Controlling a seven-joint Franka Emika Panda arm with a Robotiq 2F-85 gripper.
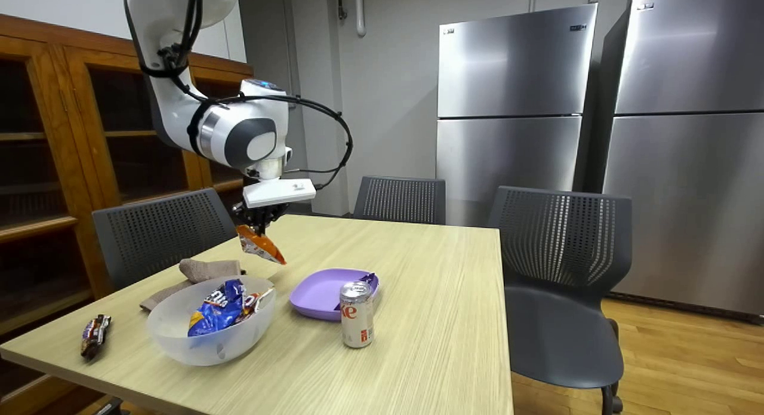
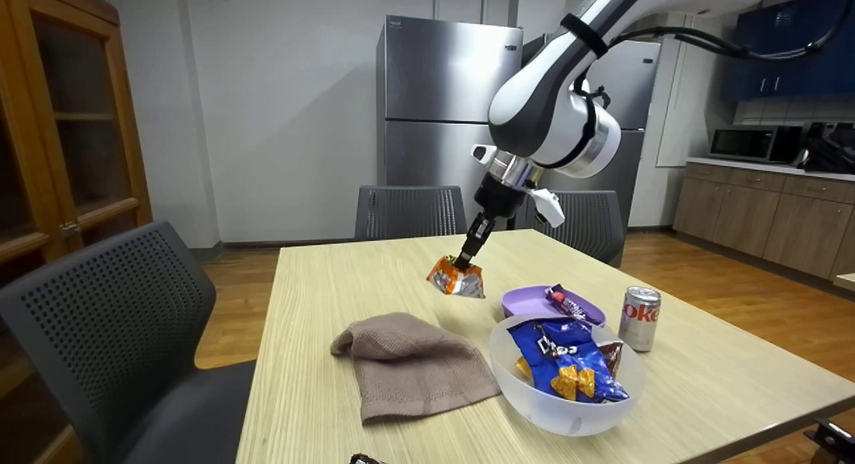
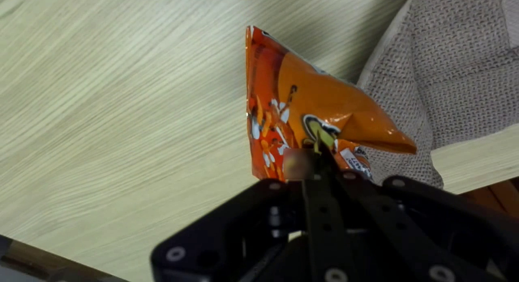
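We see the gripper (image 2: 462, 264) pinching an orange packet (image 2: 459, 284) beyond the bowl (image 2: 561, 416), which in an exterior view partly hides a plate (image 2: 526, 300).

Two steel refrigerators (image 1: 510, 164) stand by a grey wall (image 1: 388, 104), a glass-fronted wooden cabinet (image 1: 76, 140) to one side. Dark chairs (image 1: 561, 337) stand around the pale counter (image 1: 430, 283) on a wooden floor (image 1: 680, 349).

The worktop (image 1: 430, 283) is pale and wood-grained. In an exterior view a dark wrapped bar (image 1: 95, 336) lies near its left corner. A brown cloth (image 2: 417, 367) lies near the left edge, a frosted bowl (image 1: 197, 350) just beside it. Past the bowl, toward the far edge, sits a purple plate (image 1: 323, 288); an upright Coke can (image 1: 357, 316) stands between bowl and right edge.
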